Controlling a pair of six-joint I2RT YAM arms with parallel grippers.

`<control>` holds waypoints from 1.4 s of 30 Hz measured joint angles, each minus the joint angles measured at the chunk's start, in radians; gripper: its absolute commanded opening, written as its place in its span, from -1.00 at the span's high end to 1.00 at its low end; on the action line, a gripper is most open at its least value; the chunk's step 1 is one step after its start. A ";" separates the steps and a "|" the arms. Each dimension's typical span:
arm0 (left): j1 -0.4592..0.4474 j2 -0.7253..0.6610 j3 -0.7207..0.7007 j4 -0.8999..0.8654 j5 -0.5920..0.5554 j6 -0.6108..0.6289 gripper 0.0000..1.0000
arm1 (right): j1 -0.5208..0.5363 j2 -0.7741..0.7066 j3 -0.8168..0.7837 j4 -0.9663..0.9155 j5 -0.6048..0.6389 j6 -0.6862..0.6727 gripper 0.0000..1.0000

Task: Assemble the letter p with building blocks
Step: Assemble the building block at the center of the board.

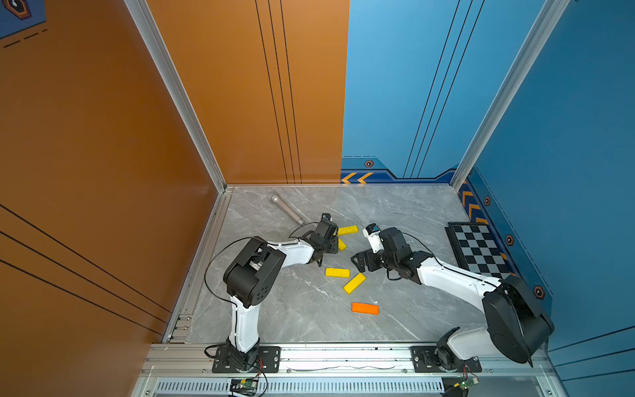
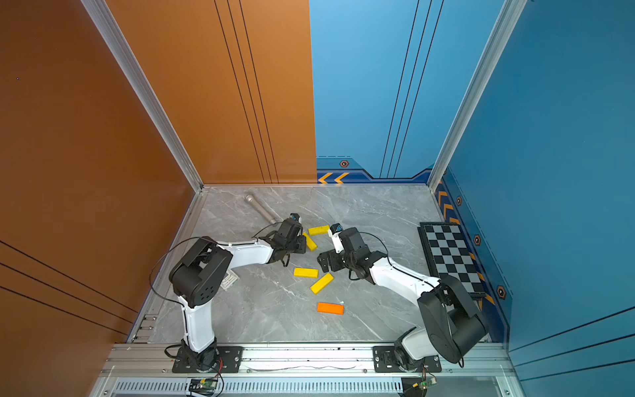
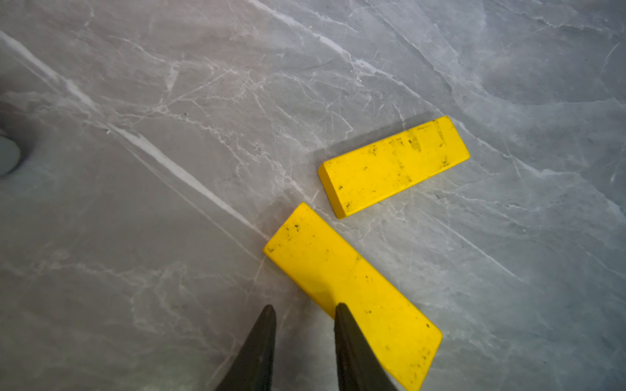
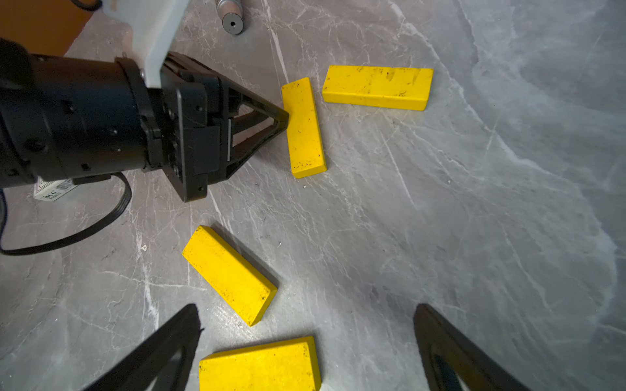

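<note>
Four yellow building blocks lie loose on the grey table, with no letter p in view. Two blocks (image 1: 347,230) (image 1: 341,244) lie at the back and two more (image 1: 337,272) (image 1: 354,283) nearer the middle. The orange block (image 1: 365,308) lies alone in front. My left gripper (image 4: 283,116) is partly open, holding nothing. Its tip presses the long side of a back yellow block (image 4: 304,127), and one finger overlaps that block (image 3: 352,294) in the left wrist view. My right gripper (image 4: 306,309) hangs open above a middle yellow block (image 4: 261,365).
A grey metal cylinder (image 1: 286,209) lies at the back left, behind my left wrist. A folded chessboard (image 1: 479,251) lies along the right wall. A small printed card (image 2: 228,280) sits under my left elbow. Walls close off three sides.
</note>
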 measured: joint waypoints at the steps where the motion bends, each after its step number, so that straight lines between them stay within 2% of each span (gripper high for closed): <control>1: 0.002 0.002 0.000 -0.008 -0.004 0.000 0.39 | 0.000 0.000 0.000 0.000 0.000 -0.001 -1.00; 42: 0.037 0.096 0.129 -0.068 -0.042 0.026 0.37 | -0.006 0.001 0.000 -0.001 0.019 -0.002 -1.00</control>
